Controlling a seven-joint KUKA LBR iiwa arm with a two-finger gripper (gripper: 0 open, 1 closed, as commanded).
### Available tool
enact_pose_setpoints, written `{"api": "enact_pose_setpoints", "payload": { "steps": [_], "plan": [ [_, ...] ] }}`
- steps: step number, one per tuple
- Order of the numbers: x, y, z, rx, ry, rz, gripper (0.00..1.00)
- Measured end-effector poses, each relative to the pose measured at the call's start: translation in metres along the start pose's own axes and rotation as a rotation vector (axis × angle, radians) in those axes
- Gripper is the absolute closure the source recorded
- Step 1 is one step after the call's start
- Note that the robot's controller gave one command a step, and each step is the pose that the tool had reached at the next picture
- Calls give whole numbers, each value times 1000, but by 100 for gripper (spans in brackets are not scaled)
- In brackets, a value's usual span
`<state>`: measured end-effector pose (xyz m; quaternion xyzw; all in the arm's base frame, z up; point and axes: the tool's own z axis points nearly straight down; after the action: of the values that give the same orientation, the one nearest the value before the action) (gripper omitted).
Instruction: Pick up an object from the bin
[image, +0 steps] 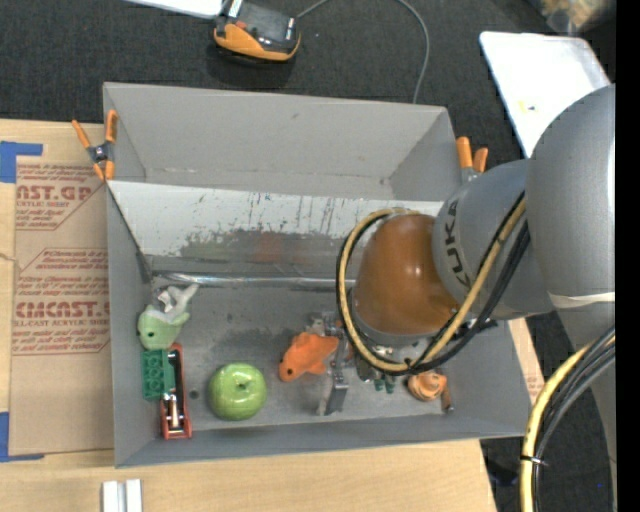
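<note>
My gripper (330, 360) is low in the bin's front middle, under the arm's orange cover. It is open, with one grey fingertip (334, 396) toward the front wall and the other behind. Between them lies the right end of an orange fish-shaped toy (305, 356) resting on the bin floor. A green apple (238, 390) sits to the left of the toy, apart from the gripper. A small orange and white piece (429, 386) lies on the floor just right of the gripper.
At the bin's left lie a pale green toy figure (162, 322), a green building brick (154, 372) and a red tool-like piece (176, 400) in a row toward the front corner. The arm fills the right side.
</note>
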<state>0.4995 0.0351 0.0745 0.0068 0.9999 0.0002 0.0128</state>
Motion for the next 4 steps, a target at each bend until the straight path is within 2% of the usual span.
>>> {"api": "enact_pose_setpoints", "payload": {
  "steps": [1, 2, 3, 4],
  "plan": [
    [2, 34, 0, -6, 0, -21, 100],
    [3, 30, 0, -7, -1, -28, 100],
    [6, 28, 1, -12, -7, 32, 100],
    [14, 13, 0, -15, -15, 44, 100]
  ]
}}
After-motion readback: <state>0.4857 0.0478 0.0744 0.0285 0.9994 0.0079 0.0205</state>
